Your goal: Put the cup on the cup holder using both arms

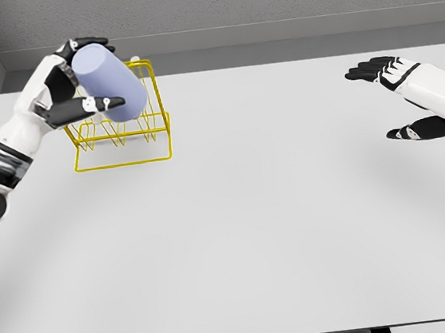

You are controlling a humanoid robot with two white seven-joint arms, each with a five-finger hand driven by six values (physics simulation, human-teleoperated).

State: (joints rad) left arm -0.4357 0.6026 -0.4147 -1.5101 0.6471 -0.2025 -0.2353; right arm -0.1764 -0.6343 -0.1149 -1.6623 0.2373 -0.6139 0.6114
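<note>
My left hand (pixel 80 77) is shut on a pale lavender cup (pixel 110 81), thumb below it and fingers over its top. The cup is tilted and held above the left part of the yellow wire cup holder (pixel 127 139), which stands on the table at the upper left. The cup hides part of the holder's upright frame. My right hand (pixel 400 102) hovers over the table's right edge, far from the holder, open with fingers spread and nothing in it.
The white table (pixel 253 227) stretches wide across the view, with a grey wall behind its far edge. Nothing else stands on it besides the holder.
</note>
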